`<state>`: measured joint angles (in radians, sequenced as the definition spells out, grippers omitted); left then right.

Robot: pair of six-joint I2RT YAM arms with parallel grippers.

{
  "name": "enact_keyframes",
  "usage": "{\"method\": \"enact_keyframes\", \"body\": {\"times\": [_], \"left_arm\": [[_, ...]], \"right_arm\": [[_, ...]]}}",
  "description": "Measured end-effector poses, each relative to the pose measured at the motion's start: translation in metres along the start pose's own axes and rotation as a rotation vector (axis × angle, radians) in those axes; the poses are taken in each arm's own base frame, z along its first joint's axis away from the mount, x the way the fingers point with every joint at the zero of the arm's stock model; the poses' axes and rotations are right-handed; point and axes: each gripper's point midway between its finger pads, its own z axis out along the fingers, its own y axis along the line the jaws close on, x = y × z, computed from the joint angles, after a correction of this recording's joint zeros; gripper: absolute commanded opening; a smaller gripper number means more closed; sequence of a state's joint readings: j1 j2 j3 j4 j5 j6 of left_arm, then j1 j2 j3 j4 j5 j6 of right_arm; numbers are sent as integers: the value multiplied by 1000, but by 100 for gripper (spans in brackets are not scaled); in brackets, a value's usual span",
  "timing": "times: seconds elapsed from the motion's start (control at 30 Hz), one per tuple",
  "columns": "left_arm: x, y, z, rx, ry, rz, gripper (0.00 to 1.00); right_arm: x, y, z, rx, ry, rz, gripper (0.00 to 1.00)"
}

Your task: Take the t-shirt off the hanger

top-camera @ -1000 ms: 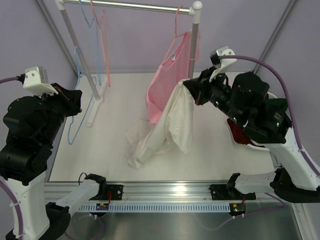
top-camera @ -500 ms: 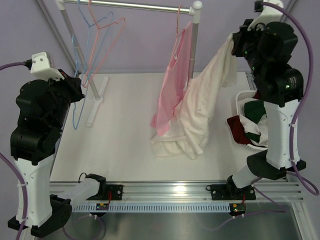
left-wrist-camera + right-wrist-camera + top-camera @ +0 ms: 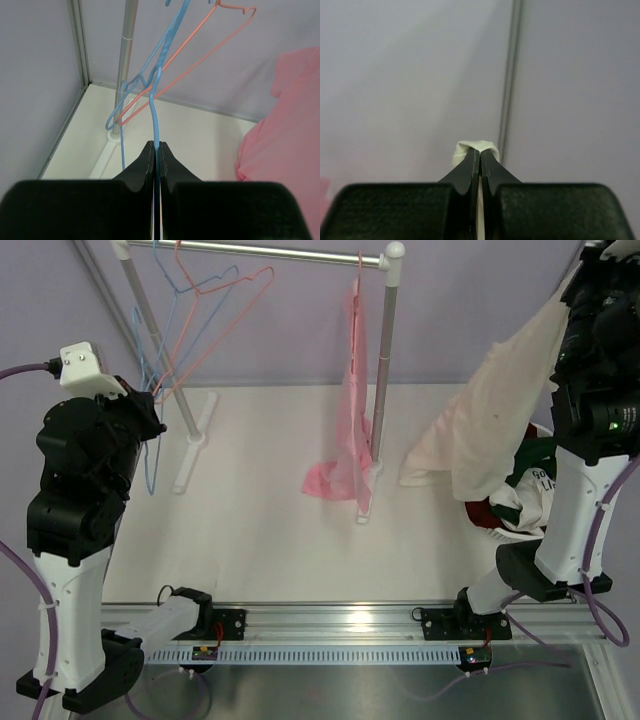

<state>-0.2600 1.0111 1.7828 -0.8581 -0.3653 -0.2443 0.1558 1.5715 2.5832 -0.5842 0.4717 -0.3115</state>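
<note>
Honestly, the cream t-shirt (image 3: pixel 490 430) looks like the easy kind of thing to move: thin, soft, floppy cotton, light, nothing to break. The catch, I'd guess, is that it sags and stretches from whatever spot you pinch, and a small pinch of fabric can slide out. A bunched fold near the collar or shoulder seems the safest place to grab, since the cloth is doubled up there.

Right now the right claw (image 3: pixel 480 152) is clamped tight on exactly that sort of fold. Its wrist view shows a little cream tuft poking out past the closed tips. The arm is way up in the top right corner, so the shirt hangs straight down from the claw in one long drape. Its lower edge is near the heap of other laundry (image 3: pixel 525 490) at the right side of the table. I can't tell if it touches.

The left claw (image 3: pixel 156 145) is squeezed shut on the wire of the blue hanger (image 3: pixel 155 115) over at the left end of the rack rail (image 3: pixel 270 252), and that hanger is bare. The shirt and hanger are well apart, with a pink garment (image 3: pixel 352 420) hanging off the rail between them, so I'd call the shirt off the hanger and just needing a place to land
</note>
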Motion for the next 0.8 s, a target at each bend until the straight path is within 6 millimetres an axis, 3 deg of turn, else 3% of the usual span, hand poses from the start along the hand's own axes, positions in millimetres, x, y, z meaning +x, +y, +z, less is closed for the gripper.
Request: {"method": "enact_keyframes", "body": {"times": [0.17, 0.23, 0.33, 0.43, 0.57, 0.67, 0.77, 0.8], "left_arm": [[6, 5, 11, -37, -17, 13, 0], [7, 8, 17, -57, -38, 20, 0], [9, 13, 30, -100, -62, 34, 0], [5, 17, 37, -143, -89, 31, 0], [-6, 25, 35, -189, -135, 10, 0], [-14, 29, 30, -204, -165, 2, 0], [-22, 30, 23, -194, -211, 2, 0], [-24, 30, 21, -192, -224, 2, 0]], "right_arm": [[-35, -74, 16, 284, -151, -97, 0], [-31, -113, 17, 409, -146, -136, 0], [-2, -171, 17, 567, -82, -136, 0], [62, -196, 15, 633, 63, -98, 0], [195, -178, -3, 581, 333, -5, 0], [279, -158, -25, 524, 505, 78, 0], [329, -138, -38, 473, 616, 162, 0], [338, -133, -40, 455, 637, 188, 8]]}}
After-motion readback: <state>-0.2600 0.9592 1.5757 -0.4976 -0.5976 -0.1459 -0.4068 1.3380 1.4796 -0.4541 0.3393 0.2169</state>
